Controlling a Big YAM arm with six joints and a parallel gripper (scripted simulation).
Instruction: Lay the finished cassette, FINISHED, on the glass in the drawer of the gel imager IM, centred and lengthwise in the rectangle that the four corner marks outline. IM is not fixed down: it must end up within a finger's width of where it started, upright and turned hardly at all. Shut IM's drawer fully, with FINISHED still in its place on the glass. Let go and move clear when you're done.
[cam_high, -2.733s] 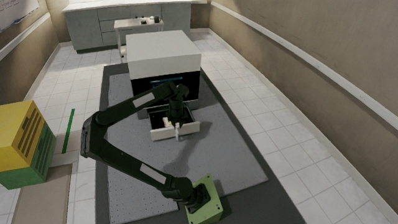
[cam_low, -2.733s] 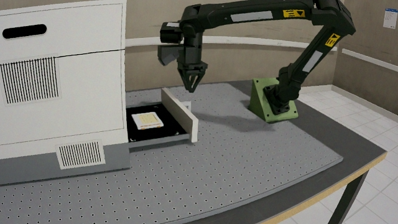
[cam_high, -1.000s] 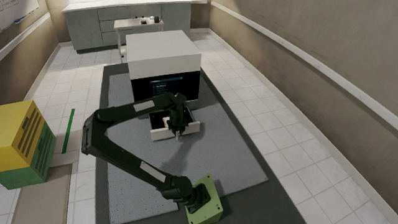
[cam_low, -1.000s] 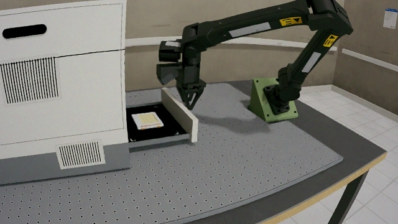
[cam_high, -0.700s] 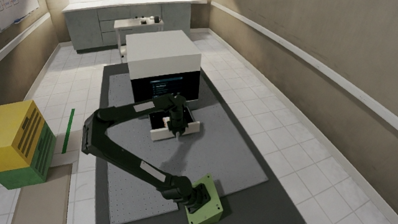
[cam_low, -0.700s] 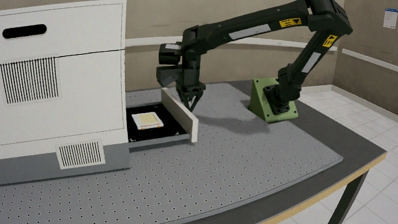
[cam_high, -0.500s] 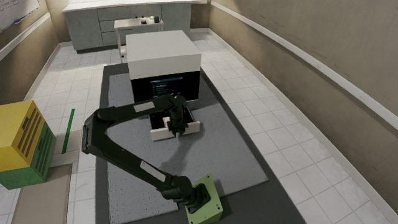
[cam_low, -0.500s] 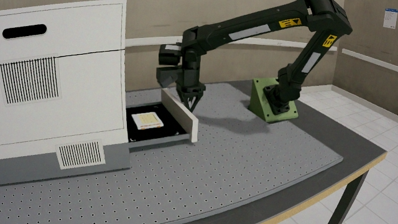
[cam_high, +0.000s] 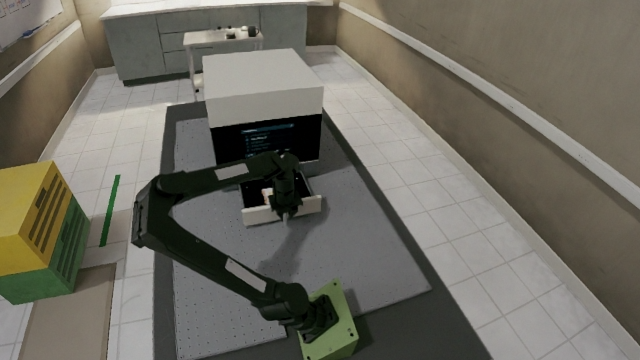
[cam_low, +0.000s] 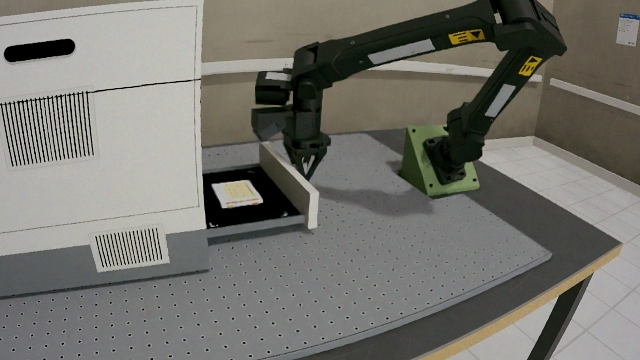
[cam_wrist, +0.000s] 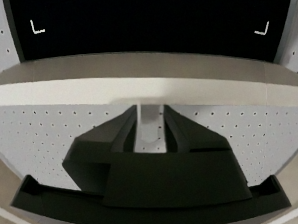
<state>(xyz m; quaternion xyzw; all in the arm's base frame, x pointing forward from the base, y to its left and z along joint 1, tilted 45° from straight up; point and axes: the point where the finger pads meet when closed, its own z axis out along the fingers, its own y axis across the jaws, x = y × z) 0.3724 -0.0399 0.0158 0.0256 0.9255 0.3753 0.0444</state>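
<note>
The cassette FINISHED (cam_high: 266, 192) (cam_low: 236, 194), white with a yellowish face, lies flat on the black glass (cam_low: 272, 202) (cam_wrist: 149, 23) in the open drawer of the white gel imager IM (cam_high: 260, 85) (cam_low: 100, 125). Two white corner marks (cam_wrist: 37, 28) (cam_wrist: 264, 28) show on the glass nearer the drawer front. My gripper (cam_high: 286, 216) (cam_low: 306, 175) (cam_wrist: 150, 109) points down just outside the drawer's white front panel (cam_high: 260, 215) (cam_low: 290, 182) (cam_wrist: 149, 90), its fingers close together with the drawer's handle between them, tips low beside the panel's outer face.
The arm's green base (cam_high: 332, 320) (cam_low: 425, 160) stands at the near end of the perforated grey board (cam_low: 350, 250). A yellow and green box (cam_high: 30, 230) stands off the table to the left. The table edge (cam_low: 550, 295) is to the right.
</note>
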